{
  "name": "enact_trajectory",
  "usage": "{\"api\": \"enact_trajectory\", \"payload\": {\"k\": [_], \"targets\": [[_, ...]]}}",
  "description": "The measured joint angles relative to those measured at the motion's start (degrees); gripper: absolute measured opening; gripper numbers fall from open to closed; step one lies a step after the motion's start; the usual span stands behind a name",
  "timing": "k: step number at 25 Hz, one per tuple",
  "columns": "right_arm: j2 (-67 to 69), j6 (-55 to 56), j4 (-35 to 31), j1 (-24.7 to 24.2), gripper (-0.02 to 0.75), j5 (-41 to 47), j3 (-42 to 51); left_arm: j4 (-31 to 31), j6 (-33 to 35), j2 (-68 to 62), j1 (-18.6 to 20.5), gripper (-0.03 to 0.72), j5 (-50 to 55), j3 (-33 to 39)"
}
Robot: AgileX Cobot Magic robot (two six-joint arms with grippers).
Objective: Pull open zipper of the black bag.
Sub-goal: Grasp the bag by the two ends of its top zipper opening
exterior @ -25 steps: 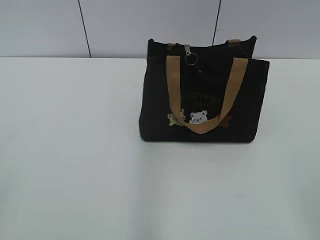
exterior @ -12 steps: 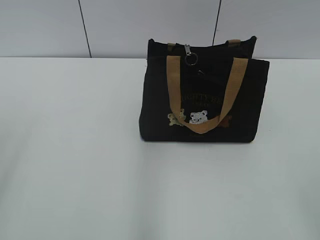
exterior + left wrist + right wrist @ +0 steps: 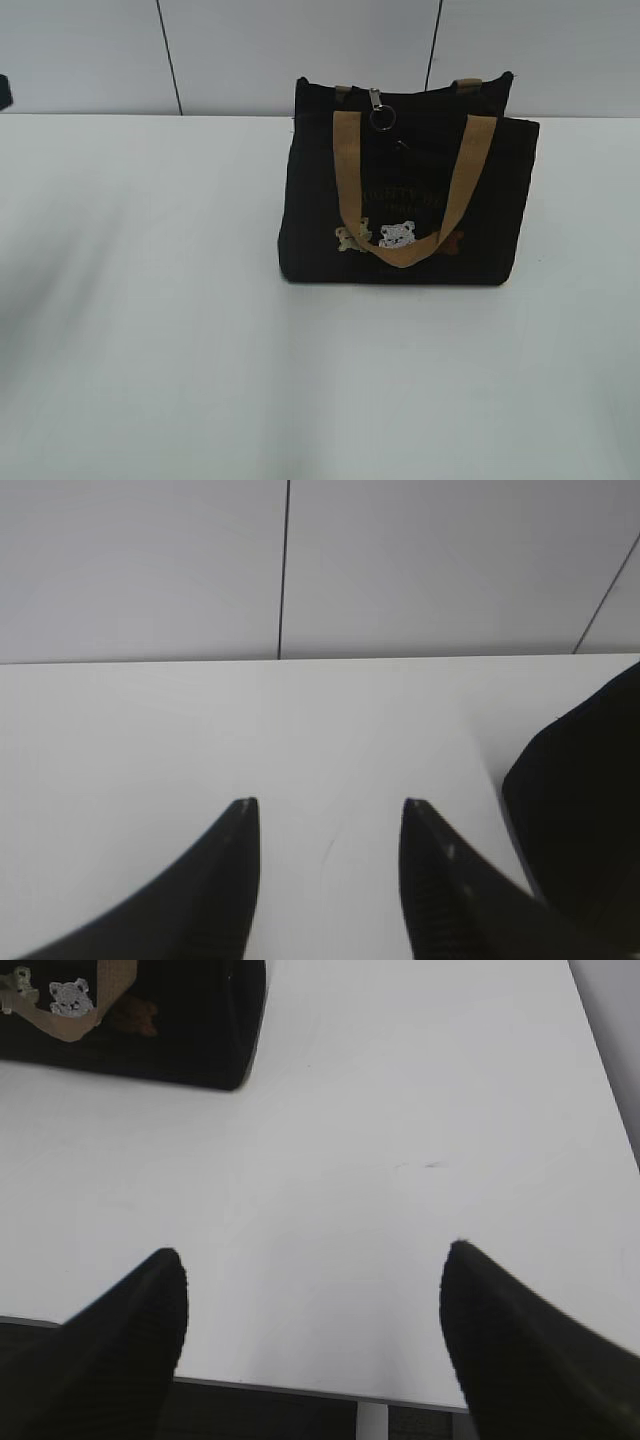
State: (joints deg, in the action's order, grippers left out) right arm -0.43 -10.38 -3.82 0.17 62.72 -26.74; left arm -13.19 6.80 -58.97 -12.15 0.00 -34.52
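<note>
A white bench [image 3: 150, 350] ran back to a pale panelled wall [image 3: 300, 50]. Toward its far edge, just right of centre, stood the boxy black fabric bag [image 3: 410, 200] with tan webbing handles [image 3: 400, 190], brownish lettering and small bear patches. At the middle of its top edge sat the small silver metal zipper pull with its round ring [image 3: 380, 112], the ring hanging just over the front face, between the ends of the front handle.

The zipper pull appeared light, hard and smooth, and the ring or the tab above it looked the place to pinch. The bag seemed soft and likely to shift or fold under a pull, so its body might need steadying.

Neither arm touched anything. The left gripper [image 3: 325, 815] hovered over bare bench with the bag's edge at its right, its jaws apart and holding nothing. The right gripper [image 3: 315, 1260] hung near the bench's front edge, well apart from the bag, its jaws spread wide and empty.
</note>
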Motion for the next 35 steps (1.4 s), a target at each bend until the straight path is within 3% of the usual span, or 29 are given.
{"api": "enact_trajectory", "payload": {"k": [5,13,21,26,30,35], "targets": [[0.00,0.00,0.00,0.00,0.595,0.00,0.00,-6.13,0.00,-11.25,-0.69,0.343,-3.14,-1.13],[0.00,0.00,0.00,0.00,0.595,0.00,0.00,-5.88,0.00,-19.94,-0.69,0.364,0.00,-6.38],[0.00,0.00,0.00,0.00,0.595,0.00,0.00,-6.84,0.00,-27.57,-0.69,0.364,9.87,-14.49],[0.00,0.00,0.00,0.00,0.595,0.00,0.00,-6.71,0.42,-30.20,1.46,0.356,12.66,-17.88],[0.00,0.00,0.00,0.00,0.595,0.00,0.00,-6.77,3.62,-32.39,3.13,0.345,15.99,-21.21],[0.00,0.00,0.00,0.00,0.595,0.00,0.00,-11.60,12.14,-34.98,3.40,0.344,17.38,-23.76]]}}
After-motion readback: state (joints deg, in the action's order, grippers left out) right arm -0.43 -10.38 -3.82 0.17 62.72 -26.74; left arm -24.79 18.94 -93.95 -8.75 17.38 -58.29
